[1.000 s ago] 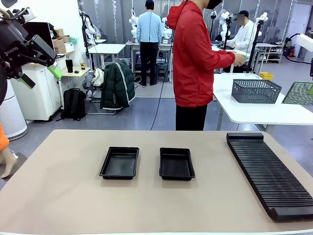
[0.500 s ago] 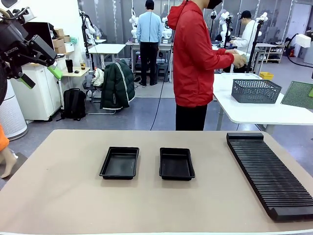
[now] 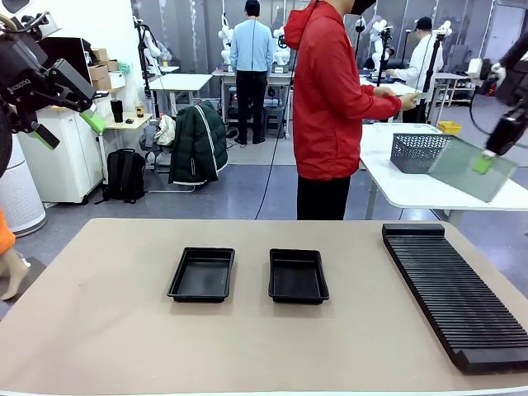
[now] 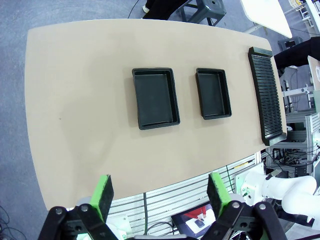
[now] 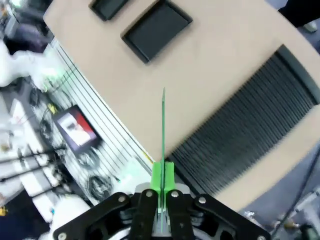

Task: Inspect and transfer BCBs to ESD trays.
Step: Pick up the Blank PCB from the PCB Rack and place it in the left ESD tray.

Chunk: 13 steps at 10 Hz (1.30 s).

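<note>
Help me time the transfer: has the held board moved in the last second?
Yes. The board in the right claw has swung left in the front view and now overlaps the basket.

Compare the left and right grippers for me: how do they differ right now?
The left gripper stands open and holds nothing; the right gripper is shut on a BCB. The left gripper is raised at the left side of the table; the right gripper is raised at its right, on the side of the black rack. Both are black with green pads and touch nothing on the table.
</note>
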Tool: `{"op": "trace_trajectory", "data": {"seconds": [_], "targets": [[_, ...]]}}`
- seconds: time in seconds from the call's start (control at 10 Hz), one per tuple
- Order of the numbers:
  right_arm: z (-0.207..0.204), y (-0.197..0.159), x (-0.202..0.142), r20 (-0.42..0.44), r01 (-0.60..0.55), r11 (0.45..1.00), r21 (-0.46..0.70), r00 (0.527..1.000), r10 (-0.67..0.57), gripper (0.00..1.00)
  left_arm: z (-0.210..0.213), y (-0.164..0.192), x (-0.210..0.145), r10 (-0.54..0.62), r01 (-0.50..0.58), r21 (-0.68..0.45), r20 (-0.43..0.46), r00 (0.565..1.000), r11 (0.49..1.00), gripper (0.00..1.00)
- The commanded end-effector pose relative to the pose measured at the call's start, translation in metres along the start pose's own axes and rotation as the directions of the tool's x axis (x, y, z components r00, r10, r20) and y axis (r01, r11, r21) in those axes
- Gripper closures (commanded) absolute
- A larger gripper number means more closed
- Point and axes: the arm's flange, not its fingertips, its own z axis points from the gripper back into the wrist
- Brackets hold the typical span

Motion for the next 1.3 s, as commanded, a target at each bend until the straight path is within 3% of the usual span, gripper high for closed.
{"op": "trace_trajectory", "data": {"seconds": [0.0,0.4,0.6,1.2], "targets": [[-0.052,0.015,0.009,0.136,0.137,0.987,0.082,0.98,-0.147,0.97,0.0,0.0,0.0,0.001,-0.001,0.0,0.002,1.0,1.0,0.0],[-0.163,0.051,0.033,0.2,0.361,0.888,0.284,0.884,-0.423,0.97,0.0,0.0,0.0,0.001,-0.001,0.0,0.002,1.0,1.0,0.0],[-0.217,0.064,0.049,0.226,0.407,0.825,0.392,0.826,-0.516,0.97,0.0,0.0,0.0,0.001,-0.001,0.0,0.002,1.0,1.0,0.0],[-0.355,0.107,0.131,0.26,0.374,0.726,0.577,0.759,-0.597,0.97,0.0,0.0,0.0,0.001,-0.001,0.0,0.002,1.0,1.0,0.0]]}}
